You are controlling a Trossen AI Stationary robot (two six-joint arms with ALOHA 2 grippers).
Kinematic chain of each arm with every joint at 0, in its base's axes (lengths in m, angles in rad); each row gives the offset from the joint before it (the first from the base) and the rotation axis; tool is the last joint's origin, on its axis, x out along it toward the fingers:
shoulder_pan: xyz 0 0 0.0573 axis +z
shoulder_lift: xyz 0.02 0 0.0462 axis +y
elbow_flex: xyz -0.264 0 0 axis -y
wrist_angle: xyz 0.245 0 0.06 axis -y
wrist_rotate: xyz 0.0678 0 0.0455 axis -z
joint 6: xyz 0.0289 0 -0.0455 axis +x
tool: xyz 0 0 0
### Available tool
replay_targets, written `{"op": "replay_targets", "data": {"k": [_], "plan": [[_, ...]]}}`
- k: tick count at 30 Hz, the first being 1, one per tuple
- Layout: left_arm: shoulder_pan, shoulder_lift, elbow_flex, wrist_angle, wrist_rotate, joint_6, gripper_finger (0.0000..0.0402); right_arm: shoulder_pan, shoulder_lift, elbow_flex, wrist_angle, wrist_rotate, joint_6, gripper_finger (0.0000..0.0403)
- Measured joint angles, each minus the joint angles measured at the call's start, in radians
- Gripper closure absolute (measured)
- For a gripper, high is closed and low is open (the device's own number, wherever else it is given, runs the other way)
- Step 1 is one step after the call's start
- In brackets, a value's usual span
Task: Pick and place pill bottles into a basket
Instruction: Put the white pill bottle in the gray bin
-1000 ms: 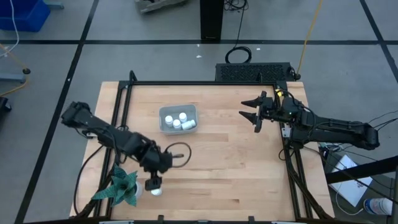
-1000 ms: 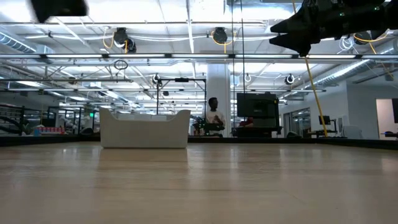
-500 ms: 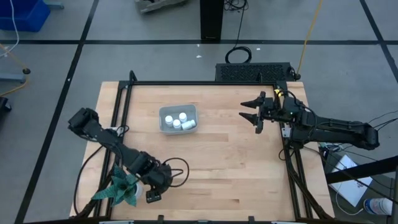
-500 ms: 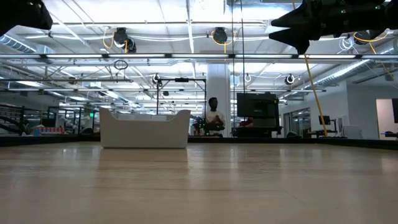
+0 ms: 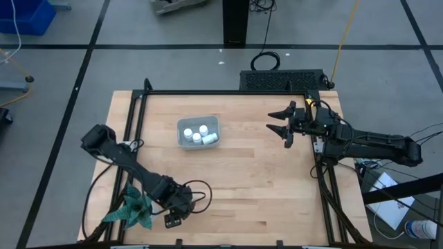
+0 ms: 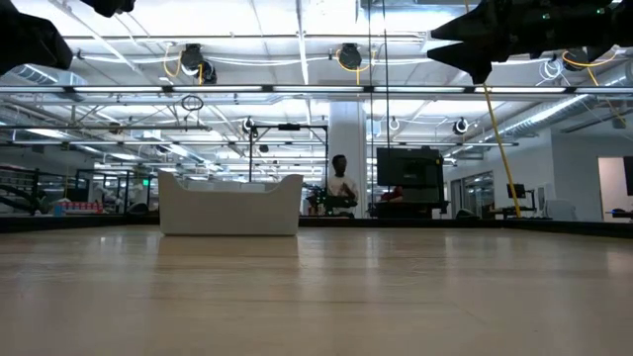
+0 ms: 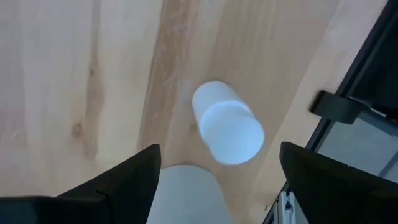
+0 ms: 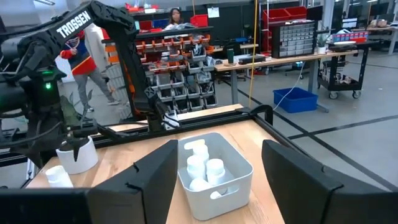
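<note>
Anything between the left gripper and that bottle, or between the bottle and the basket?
Nothing visible. The left gripper hangs open right over the bottle, though the plant's white pot crowds it. The table from there to the basket is bare wood; the plant sits off to the other side.

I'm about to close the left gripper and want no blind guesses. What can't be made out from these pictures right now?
- High view: the left gripper covers the pill bottle beneath it; none shows there.
- Left wrist view: the plant's white pot is cut off by the picture's edge between the fingers; only one bottle shows.
- High view: bottles in the basket are too small to count surely.
- Low view: the basket's wall hides its contents.
</note>
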Motion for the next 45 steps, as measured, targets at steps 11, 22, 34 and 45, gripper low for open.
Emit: {"op": "replay_targets", "data": {"k": [11, 22, 34, 45], "plan": [[-0.035, 0.006, 0.0, 0.034, -0.015, -0.053, 0.0066, 0.0, 0.0, 0.0, 0.009, -0.023, 0.011, 0.0179], [-0.036, 0.006, -0.098, 0.098, 0.022, -0.097, 0.0066, 0.0, 0.0, 0.0, 0.016, -0.027, 0.018, 0.0179], [-0.035, 0.007, -0.154, 0.214, 0.041, -0.076, 0.0066, 0.0, 0.0, 0.0, 0.023, -0.025, 0.019, 0.0179], [-0.034, 0.007, -0.154, 0.242, -0.036, -0.061, 0.0067, 0.0, 0.0, 0.0, 0.023, -0.023, 0.023, 0.0179]]}}
